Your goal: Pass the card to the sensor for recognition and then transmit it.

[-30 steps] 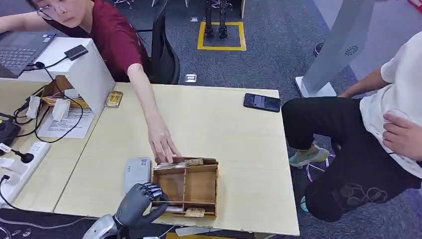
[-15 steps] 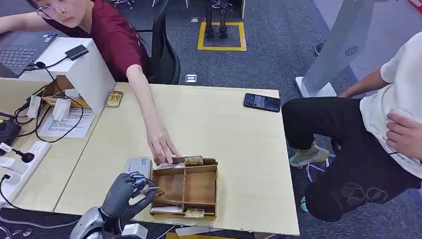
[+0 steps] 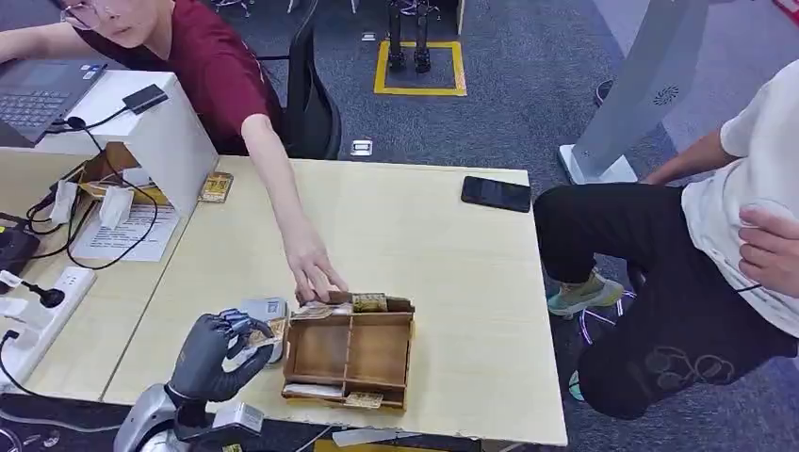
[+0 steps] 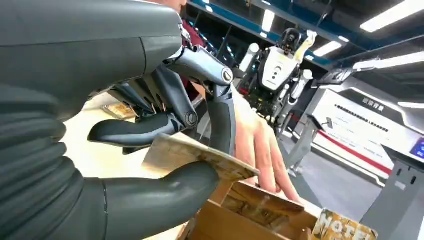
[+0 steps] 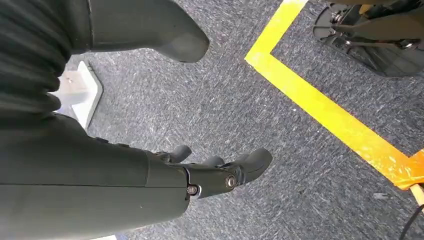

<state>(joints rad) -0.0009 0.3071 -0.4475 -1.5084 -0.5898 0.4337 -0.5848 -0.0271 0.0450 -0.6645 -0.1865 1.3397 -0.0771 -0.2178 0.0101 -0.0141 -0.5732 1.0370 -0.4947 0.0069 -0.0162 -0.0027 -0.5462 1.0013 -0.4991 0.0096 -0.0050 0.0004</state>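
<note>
Just left of the wooden tray (image 3: 350, 350), over the grey sensor (image 3: 261, 310), our left hand (image 3: 215, 353) pinches the card (image 3: 267, 334) between thumb and fingers. A person's hand (image 3: 314, 275) touches the tray's far edge. Our right hand (image 5: 150, 170) hangs over carpet, fingers apart, holding nothing.

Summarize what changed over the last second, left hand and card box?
The left hand drew up and left, away from the wooden box, now lifting out a card pinched between thumb and fingers. The box shifted slightly. The person's hand stayed on the box's far edge; the phone didn't move.
</note>
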